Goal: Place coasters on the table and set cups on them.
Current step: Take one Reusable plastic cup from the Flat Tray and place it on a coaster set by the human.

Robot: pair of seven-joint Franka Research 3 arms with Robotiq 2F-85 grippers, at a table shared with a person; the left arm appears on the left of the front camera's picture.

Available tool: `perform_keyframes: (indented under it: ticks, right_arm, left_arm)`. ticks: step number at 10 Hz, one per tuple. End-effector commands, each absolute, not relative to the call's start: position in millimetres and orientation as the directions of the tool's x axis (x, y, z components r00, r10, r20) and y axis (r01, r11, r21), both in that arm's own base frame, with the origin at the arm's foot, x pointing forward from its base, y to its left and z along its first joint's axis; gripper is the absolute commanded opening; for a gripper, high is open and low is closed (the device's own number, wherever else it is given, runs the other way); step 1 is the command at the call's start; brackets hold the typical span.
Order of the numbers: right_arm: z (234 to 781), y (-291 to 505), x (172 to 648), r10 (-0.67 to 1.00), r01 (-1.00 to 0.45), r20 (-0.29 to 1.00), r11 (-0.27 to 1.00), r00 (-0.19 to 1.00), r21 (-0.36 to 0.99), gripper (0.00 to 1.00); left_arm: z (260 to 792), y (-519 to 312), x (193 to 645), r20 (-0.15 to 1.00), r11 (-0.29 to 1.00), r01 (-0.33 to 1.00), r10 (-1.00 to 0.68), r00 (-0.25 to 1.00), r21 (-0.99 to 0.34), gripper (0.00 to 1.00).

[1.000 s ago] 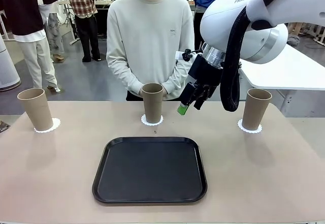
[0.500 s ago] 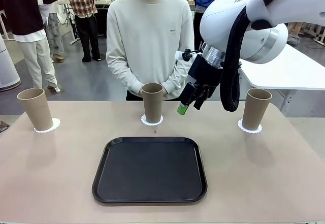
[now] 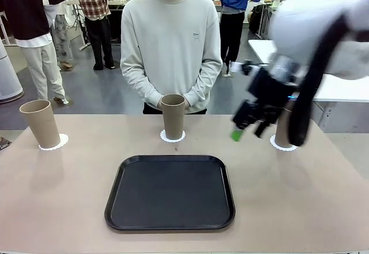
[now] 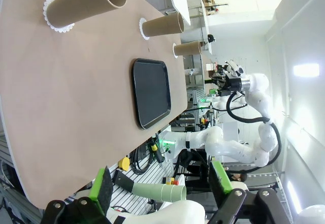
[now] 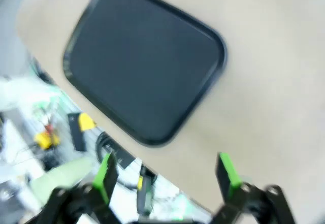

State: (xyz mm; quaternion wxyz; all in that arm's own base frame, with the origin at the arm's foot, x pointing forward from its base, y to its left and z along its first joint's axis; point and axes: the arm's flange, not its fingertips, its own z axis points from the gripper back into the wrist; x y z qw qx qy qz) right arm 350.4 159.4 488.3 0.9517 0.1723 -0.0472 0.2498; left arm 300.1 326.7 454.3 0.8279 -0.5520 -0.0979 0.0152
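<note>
— Well, where is the right gripper [image 3: 247,125]?
— Blurred above the table [image 3: 300,196], beside the right cup [image 3: 282,132]; its wrist view shows fingers spread wide, holding nothing, over the tray [image 5: 144,61].
— And the cups?
— Three upright, each on a coaster: left cup [image 3: 41,123], middle cup [image 3: 173,116] before the person [image 3: 170,41], right one partly hidden by the arm. The tray is bare.
— The left gripper [image 4: 161,188]?
— Wide apart too, off the table's edge.

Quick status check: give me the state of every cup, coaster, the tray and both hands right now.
Left cup: upright on its coaster.
Middle cup: upright on coaster.
Right cup: on coaster, partly behind arm.
Tray: empty.
Right hand: open, empty.
Left hand: open, empty.
</note>
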Motion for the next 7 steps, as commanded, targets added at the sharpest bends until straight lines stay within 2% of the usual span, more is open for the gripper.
perform_keyframes:
  ticks: [1, 3, 4, 5, 6, 7]
  right_arm:
    - [497, 90, 327, 0.236, -0.266, 0.135, 0.922, 0.962, 0.281, 1.0]
    - [500, 51, 325, 0.102, -0.138, 0.149, 0.956, 0.984, 0.257, 1.0]
    - [503, 51, 331, 0.09, -0.124, 0.19, 0.976, 0.978, 0.178, 1.0]
    - [500, 48, 322, 0.159, -0.203, 0.168, 0.935, 0.973, 0.29, 1.0]
    - [504, 33, 324, 0.114, -0.16, 0.184, 0.954, 0.976, 0.254, 1.0]
    - [496, 21, 321, 0.102, -0.233, 0.289, 0.853, 0.952, 0.467, 1.0]
  left_arm:
    - [458, 326, 299, 0.136, 0.387, 0.071, 0.141, 0.981, -0.919, 1.0]
    - [458, 326, 299, 0.136, 0.387, 0.071, 0.141, 0.981, -0.919, 1.0]
    - [458, 326, 299, 0.136, 0.387, 0.071, 0.141, 0.981, -0.919, 1.0]
    - [458, 326, 299, 0.136, 0.387, 0.071, 0.141, 0.981, -0.919, 1.0]
    - [458, 326, 299, 0.136, 0.387, 0.071, 0.141, 0.981, -0.919, 1.0]
    - [458, 326, 299, 0.136, 0.387, 0.071, 0.141, 0.981, -0.919, 1.0]
